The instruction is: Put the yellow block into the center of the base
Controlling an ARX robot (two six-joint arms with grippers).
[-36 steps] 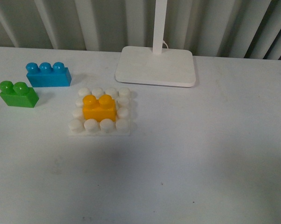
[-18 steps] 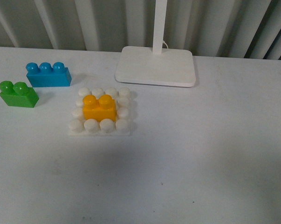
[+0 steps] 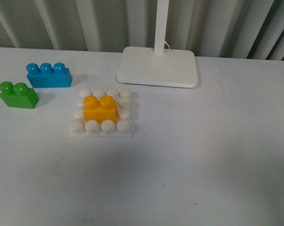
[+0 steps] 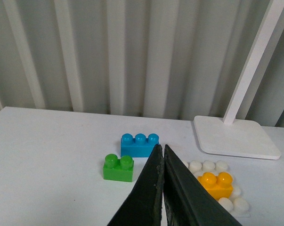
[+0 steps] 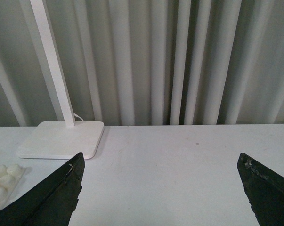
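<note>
In the front view the yellow block (image 3: 100, 108) sits pressed onto the middle studs of the white base (image 3: 101, 113) on the bench (image 3: 203, 155), with the green two-stud brick (image 3: 18, 94) at its 9 o'clock, the blue three-stud brick (image 3: 48, 75) at its 10 o'clock and the lamp foot (image 3: 157, 66) at its 2 o'clock; no fingers show here. In the left wrist view the left fingers (image 4: 161, 151) are pressed together and empty, the yellow block (image 4: 216, 184) lying apart from them at their 4 o'clock. In the right wrist view the right fingers (image 5: 161, 161) stand wide apart and empty, with only a corner of the base (image 5: 5, 178) at the picture's edge.
</note>
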